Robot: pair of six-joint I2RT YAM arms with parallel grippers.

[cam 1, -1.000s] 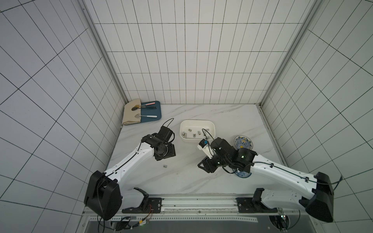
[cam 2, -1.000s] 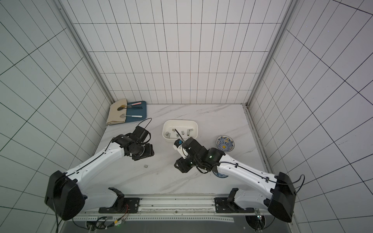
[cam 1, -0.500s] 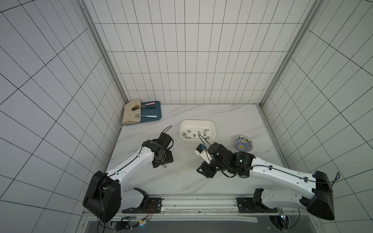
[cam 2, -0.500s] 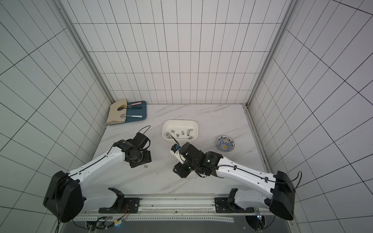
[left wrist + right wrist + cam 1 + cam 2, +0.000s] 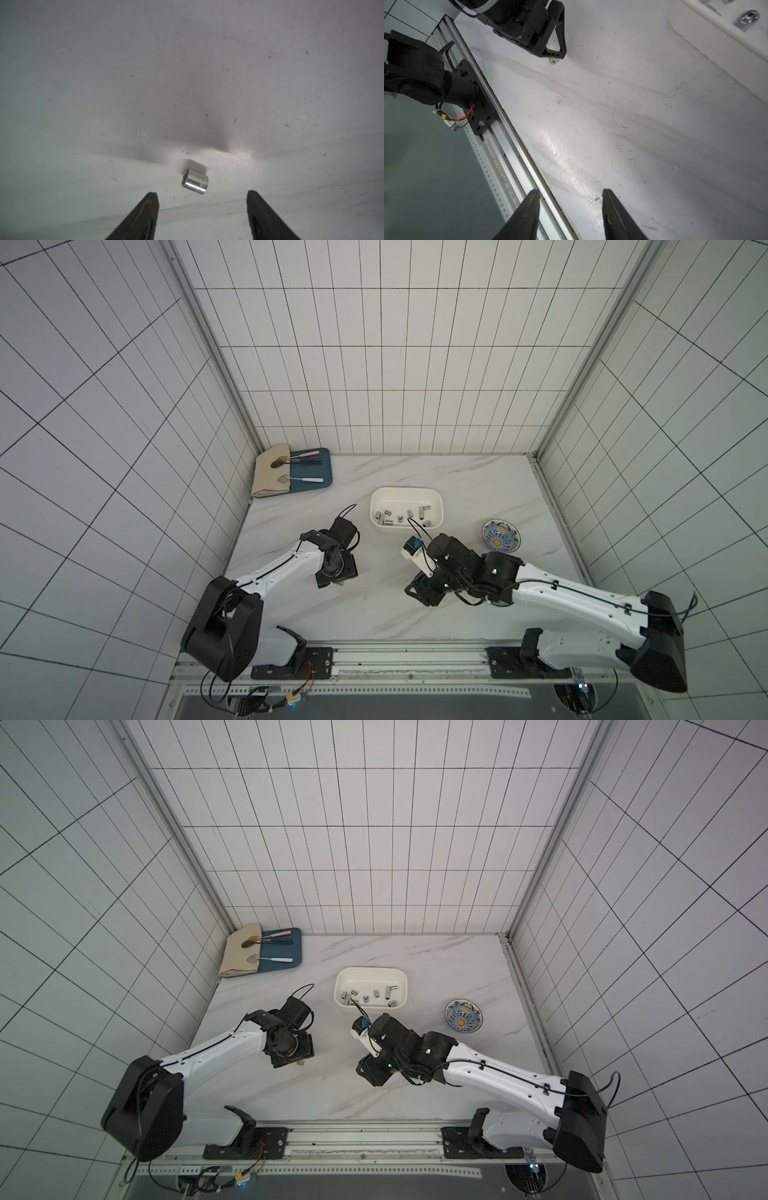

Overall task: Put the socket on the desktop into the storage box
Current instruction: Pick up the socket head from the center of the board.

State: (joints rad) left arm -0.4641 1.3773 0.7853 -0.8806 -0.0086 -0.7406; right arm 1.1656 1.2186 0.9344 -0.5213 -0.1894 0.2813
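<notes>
On the desktop [image 5: 374, 610], one socket [image 5: 195, 184]; left gripper [image 5: 202, 192], right gripper [image 5: 571, 190], both open, empty

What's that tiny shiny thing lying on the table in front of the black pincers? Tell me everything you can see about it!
It is a socket, a short, stubby tube that looks like polished silver metal. The end that shows has a hollow opening with angled sides. It lies on its side on the white desktop and casts a small shadow. It sits just ahead of the open left gripper, in line with the gap. Nothing but the desktop touches it.
</notes>
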